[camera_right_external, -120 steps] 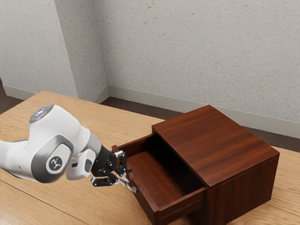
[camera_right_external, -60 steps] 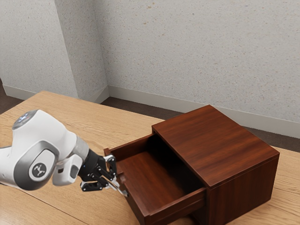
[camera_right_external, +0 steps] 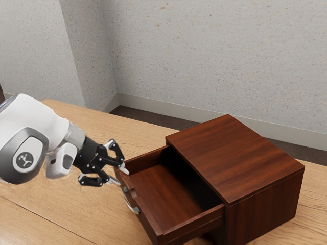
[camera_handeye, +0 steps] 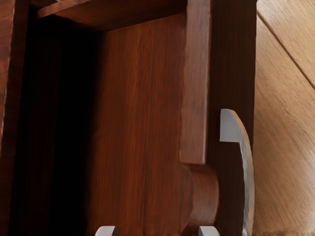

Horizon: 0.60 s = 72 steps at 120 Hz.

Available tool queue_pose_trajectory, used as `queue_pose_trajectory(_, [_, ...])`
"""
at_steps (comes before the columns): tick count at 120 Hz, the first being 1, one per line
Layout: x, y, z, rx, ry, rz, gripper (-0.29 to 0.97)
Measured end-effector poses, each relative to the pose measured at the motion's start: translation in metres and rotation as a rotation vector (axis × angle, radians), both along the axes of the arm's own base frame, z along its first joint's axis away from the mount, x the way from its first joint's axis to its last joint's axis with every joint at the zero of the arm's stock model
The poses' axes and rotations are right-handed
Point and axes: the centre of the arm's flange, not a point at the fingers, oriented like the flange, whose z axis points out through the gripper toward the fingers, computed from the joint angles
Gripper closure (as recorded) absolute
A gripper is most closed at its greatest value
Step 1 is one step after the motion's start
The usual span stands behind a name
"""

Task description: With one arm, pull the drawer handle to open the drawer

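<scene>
The dark wooden cabinet [camera_right_external: 235, 158] stands on the table with its drawer [camera_right_external: 168, 201] pulled well out toward the exterior view's left. The drawer's inside is bare. A curved silver handle [camera_right_external: 134, 208] sits on the drawer front. My black gripper [camera_right_external: 119, 171] is open just to the left of the drawer front's upper corner, apart from the handle and holding nothing. In the wrist view the drawer front's top edge [camera_handeye: 197, 88] and the handle [camera_handeye: 237, 142] lie right ahead of my fingertips [camera_handeye: 105, 230].
The light wooden table [camera_right_external: 76, 214] stretches around the cabinet. Textured walls with a white baseboard [camera_right_external: 168, 108] stand behind, and a wall corner juts out at the back left.
The drawer first slid further out with my gripper at the handle. My hand has since left the handle, opened, and drawn back up and to the exterior view's left.
</scene>
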Motion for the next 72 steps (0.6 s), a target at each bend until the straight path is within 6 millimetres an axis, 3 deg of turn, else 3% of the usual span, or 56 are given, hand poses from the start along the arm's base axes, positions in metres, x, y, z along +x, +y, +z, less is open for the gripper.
queue_pose_trajectory(8, [0.015, -0.004, 0.046, -0.001, -0.042, -0.035, 0.52])
queue_pose_trajectory(18, [0.059, -0.014, 0.124, 0.075, -0.078, -0.089, 0.5])
queue_pose_trajectory(33, [0.154, 0.001, 0.177, 0.219, 0.019, -0.043, 0.45])
queue_pose_trajectory(43, [0.211, 0.023, 0.189, 0.293, 0.109, 0.017, 0.34])
queue_pose_trajectory(51, [0.239, 0.044, 0.191, 0.328, 0.179, 0.074, 0.25])
queue_pose_trajectory(72, [0.246, 0.097, 0.174, 0.38, 0.373, 0.302, 0.11])
